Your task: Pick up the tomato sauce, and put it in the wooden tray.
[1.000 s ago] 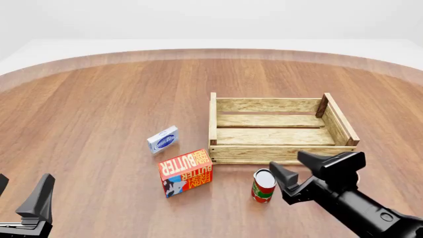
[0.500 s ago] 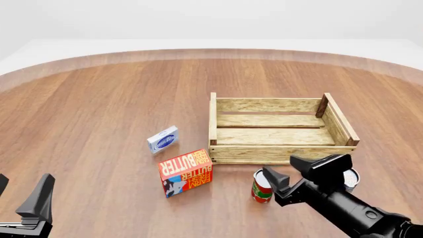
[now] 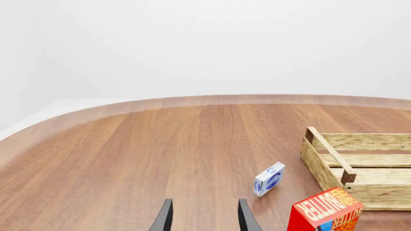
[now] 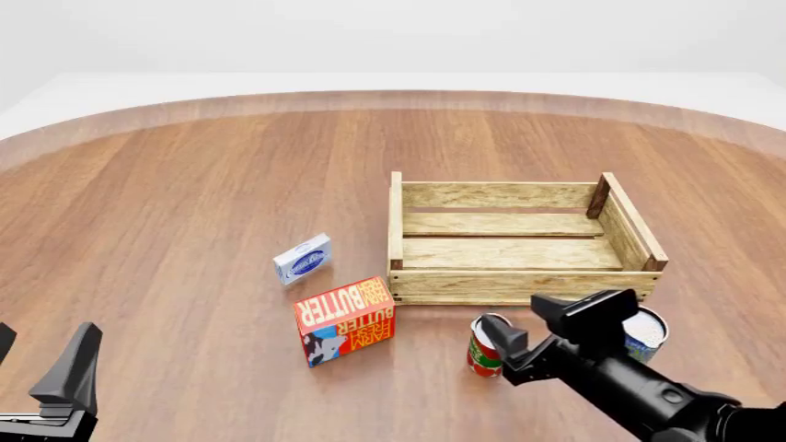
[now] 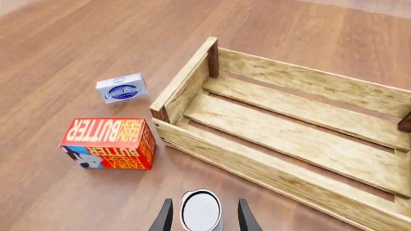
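Observation:
The tomato sauce [image 4: 481,351], a red can with a white top, stands upright just in front of the wooden tray [image 4: 516,286], near its left corner. My right gripper [image 4: 521,319] is open and hangs over the can, covering part of it. In the right wrist view the can's white top [image 5: 200,210] sits between the two fingers of the right gripper [image 5: 202,216], with the tray [image 5: 270,169] just beyond. The tray is empty. My left gripper [image 4: 37,361] is open and empty at the near left, far from the can. It also shows in the left wrist view [image 3: 204,219].
A red butter box [image 4: 346,319] stands left of the can, and a small blue-and-white box [image 4: 302,259] lies beyond it. A second can with a blue side [image 4: 643,333] stands right of my right gripper, near the tray's front right corner.
My right gripper has moved left and down, closing in over the tomato sauce. This uncovered the second can behind it. The left arm has not moved.

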You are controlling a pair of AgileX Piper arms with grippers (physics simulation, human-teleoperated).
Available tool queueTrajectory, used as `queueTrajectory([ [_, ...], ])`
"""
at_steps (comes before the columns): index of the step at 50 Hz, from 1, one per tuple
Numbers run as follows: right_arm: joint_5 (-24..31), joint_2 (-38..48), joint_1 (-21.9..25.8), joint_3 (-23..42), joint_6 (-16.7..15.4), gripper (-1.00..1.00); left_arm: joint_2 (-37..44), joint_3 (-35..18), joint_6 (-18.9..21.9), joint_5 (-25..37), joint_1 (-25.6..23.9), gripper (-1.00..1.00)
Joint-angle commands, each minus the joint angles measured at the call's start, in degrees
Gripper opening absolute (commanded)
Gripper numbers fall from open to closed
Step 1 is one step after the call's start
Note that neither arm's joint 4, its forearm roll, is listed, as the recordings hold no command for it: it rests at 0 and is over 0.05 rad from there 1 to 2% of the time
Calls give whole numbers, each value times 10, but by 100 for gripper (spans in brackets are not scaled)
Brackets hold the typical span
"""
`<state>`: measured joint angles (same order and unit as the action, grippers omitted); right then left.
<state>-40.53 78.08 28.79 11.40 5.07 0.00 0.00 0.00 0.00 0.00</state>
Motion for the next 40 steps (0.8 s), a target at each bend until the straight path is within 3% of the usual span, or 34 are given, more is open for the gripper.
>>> queueTrajectory([
  [1,-11,27,4,6,5,100,0,0,0,0,0,100],
  [40,-52,108,15,15,4,100,0,0,0,0,0,100],
])
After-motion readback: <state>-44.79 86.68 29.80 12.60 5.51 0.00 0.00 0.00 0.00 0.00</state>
